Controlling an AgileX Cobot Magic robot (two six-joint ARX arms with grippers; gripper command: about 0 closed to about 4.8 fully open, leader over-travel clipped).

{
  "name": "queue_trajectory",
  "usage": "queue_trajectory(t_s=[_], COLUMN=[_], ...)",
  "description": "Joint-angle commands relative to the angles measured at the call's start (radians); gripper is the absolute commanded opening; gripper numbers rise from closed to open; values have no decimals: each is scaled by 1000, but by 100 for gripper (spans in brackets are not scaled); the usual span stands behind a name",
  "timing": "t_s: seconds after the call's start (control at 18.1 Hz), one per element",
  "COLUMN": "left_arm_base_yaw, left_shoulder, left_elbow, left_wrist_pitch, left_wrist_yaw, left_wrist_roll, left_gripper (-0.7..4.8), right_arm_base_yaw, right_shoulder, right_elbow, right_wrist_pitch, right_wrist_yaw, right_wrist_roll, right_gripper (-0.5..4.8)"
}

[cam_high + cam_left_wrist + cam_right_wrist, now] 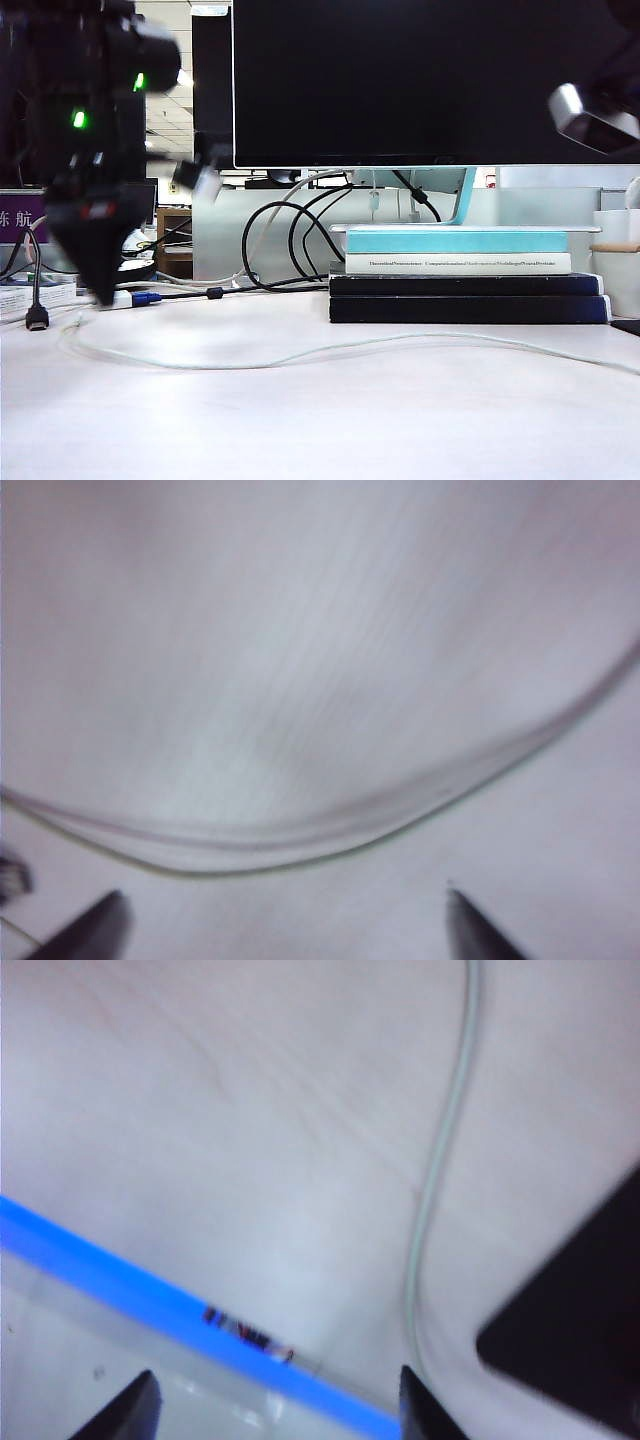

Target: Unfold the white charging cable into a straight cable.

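The white charging cable [300, 352] lies on the white table as a long shallow curve running from the left side to the right edge. In the left wrist view it is a blurred arc [330, 825] just beyond my left gripper [283, 895], whose jaws stand wide apart with nothing between them. In the exterior view the left gripper [103, 288] points down at the cable's left end. My right gripper [277, 1375] is open and holds nothing, with the cable [440, 1170] running past one fingertip. The right arm's end [595, 118] hangs blurred at the upper right.
A stack of books [465, 285] sits behind the cable under a large dark monitor [430, 80]. Black cables [280, 240] loop behind, beside a cord with a white-and-blue connector [135, 298]. A blue-edged book [150, 1295] and a black object [575, 1330] lie near the right gripper.
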Motion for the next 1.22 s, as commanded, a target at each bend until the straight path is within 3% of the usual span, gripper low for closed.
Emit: queue_trajectory(t_s=[0.06, 0.28, 0.44, 0.66, 0.77, 1.05, 1.22], left_arm_base_yaw=[-42, -61, -60, -51, -44, -43, -44], left_shoulder=[-77, -215, -326, -473, -526, -566, -578], left_elbow=[72, 108, 108, 108, 108, 108, 108], left_wrist_pitch=[7, 23, 20, -63, -126, -422, -493], left_wrist_yaw=[35, 34, 33, 40, 43, 85, 87], left_wrist_roll=[-18, -76, -159, -216, -290, -349, -381], left_gripper=[479, 479, 456, 361, 331, 331, 325], right_arm_base_yaw=[1, 0, -2, -2, -2, -2, -2], right_shoulder=[-10, -68, -150, -288, -362, -565, -630], right_elbow=[-1, -6, -6, -6, -6, -6, -6], right_wrist_pitch=[-88, -54, 30, 73, 79, -2, -84], right_wrist_yaw=[47, 91, 90, 133, 146, 145, 167], right_wrist_roll=[67, 97, 196, 239, 253, 322, 335], right_gripper=[329, 328, 328, 327, 327, 327, 327])
